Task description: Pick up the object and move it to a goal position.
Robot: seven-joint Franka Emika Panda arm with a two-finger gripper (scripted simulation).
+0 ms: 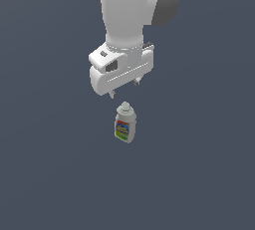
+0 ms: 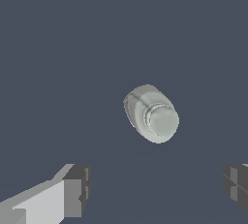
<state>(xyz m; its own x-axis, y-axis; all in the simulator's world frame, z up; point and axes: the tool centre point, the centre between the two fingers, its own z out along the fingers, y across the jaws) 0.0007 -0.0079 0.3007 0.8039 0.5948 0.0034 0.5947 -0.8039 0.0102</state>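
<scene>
Small off-white bottle (image 1: pixel 125 123) stands upright on the plain dark grey floor (image 1: pixel 45 174), round cap up, multicoloured label facing the exterior view; no floor edges or corners visible, so its place on it cannot be told; gripper (image 1: pixel 123 88) hangs above the bottle, apart from it, holding nothing; wrist view looks down on the cap (image 2: pixel 162 121), fingers (image 2: pixel 77 189) spread wide with the bottle not between them; white arm (image 1: pixel 132 10) rises out of frame.
</scene>
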